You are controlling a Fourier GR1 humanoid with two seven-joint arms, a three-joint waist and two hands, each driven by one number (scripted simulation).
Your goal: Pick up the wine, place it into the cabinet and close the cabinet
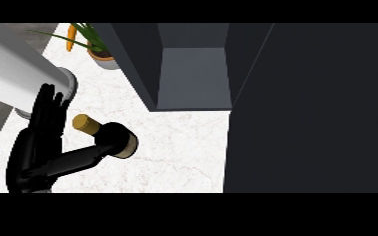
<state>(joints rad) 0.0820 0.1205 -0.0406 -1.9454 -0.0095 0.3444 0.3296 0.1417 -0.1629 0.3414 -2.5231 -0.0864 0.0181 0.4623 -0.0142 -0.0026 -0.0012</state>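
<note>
Left hand (pixel 31 150) is spread wide, fingers straight up and thumb stretched out against the wine (pixel 114 139), so no real grip yet imo. The bottle looks to be standing on the counter (pixel 177 152), just left of the open cabinet (pixel 192 75), whose door (pixel 303 110) is swung out ready for it.

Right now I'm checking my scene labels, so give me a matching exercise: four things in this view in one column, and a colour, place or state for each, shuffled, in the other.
Things:
1. wine bottle cap
2. cabinet
3. potted plant
4. left hand

Descriptions:
A. standing open
B. black, fingers straight, at the view's left
C. gold
D. upper left of the view, green leaves

Pairs: 1-C, 2-A, 3-D, 4-B.
</note>
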